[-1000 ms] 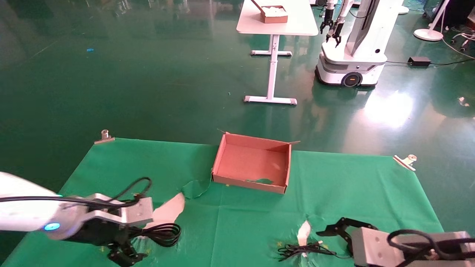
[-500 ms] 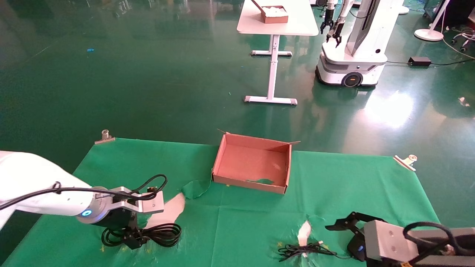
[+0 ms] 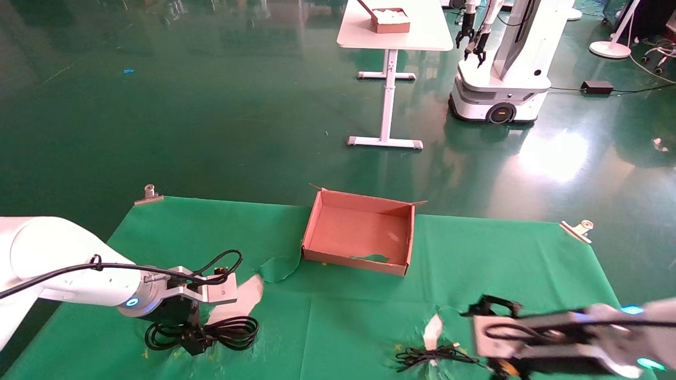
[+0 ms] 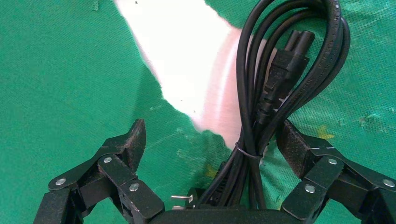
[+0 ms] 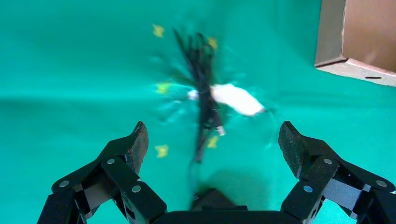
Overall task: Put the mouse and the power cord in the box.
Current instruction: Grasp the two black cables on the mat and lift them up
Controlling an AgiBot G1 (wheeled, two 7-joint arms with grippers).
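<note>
The left hand (image 3: 195,342) is down at the near left part of the green-covered surface (image 3: 528,264), its fingers (image 4: 126,144) spread wide on either side of the power cord (image 3: 232,332). The cord's bundled loops lie flat between the fingers, one finger close beside the bundle and the other standing apart on bare cloth, and its plug end (image 4: 287,60) points away from the hand. A torn patch (image 3: 237,301) showing white lies just beyond this hand, partly under the cord. The right hand (image 5: 212,144) hangs over the near right part of the surface with its fingers wide open and nothing between them. Just beyond it lies the thin coiled wire (image 3: 433,356) of the mouse (image 5: 215,198), whose dark body shows only as a sliver under the hand. The box (image 3: 359,232) sits open farther out from both hands, nearer the far edge of the surface, with nothing of the task inside.
</note>
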